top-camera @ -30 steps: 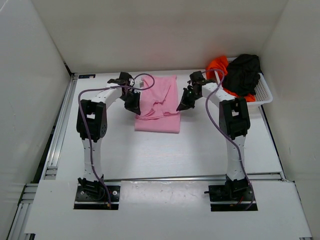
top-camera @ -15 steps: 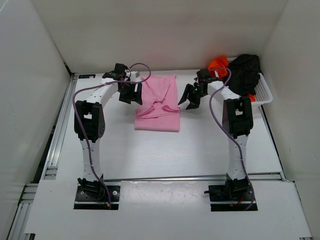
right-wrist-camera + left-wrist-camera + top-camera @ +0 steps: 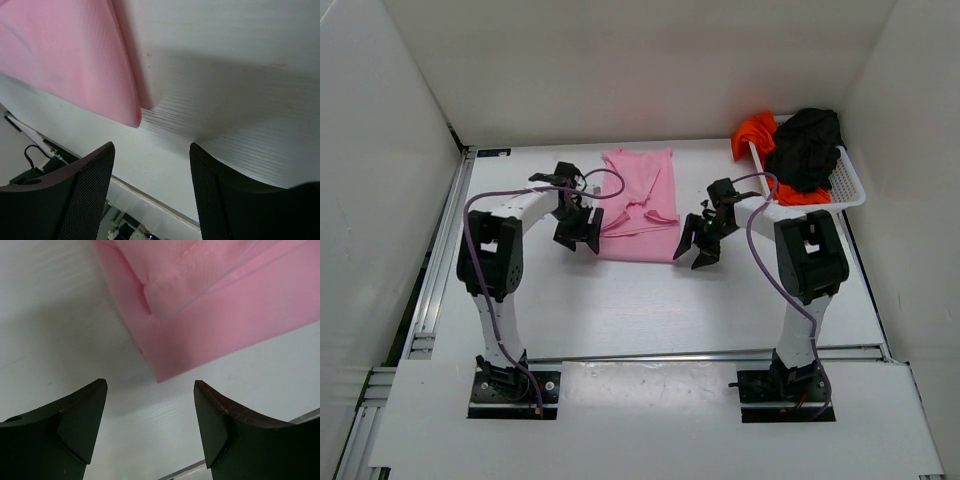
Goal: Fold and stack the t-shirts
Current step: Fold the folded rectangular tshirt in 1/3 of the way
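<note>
The light pink fabric t-shirt (image 3: 638, 205) lies flat on the white table (image 3: 620, 310). Its near corners sit just ahead of the left gripper (image 3: 578, 240) and right gripper (image 3: 695, 250), both with fingers spread apart and gripping nothing. The black t-shirt (image 3: 805, 148) and orange-red t-shirt (image 3: 755, 130) are heaped in the white mesh basket (image 3: 850, 187).

A white mesh basket (image 3: 848, 186) sits at the upper right of the top view, at the far right corner of the white table (image 3: 640, 310). Plain white walls (image 3: 640, 70) fill the top and sides. A metal rail (image 3: 433, 275) runs down the left edge, and a white board (image 3: 650, 420) crosses the bottom.
</note>
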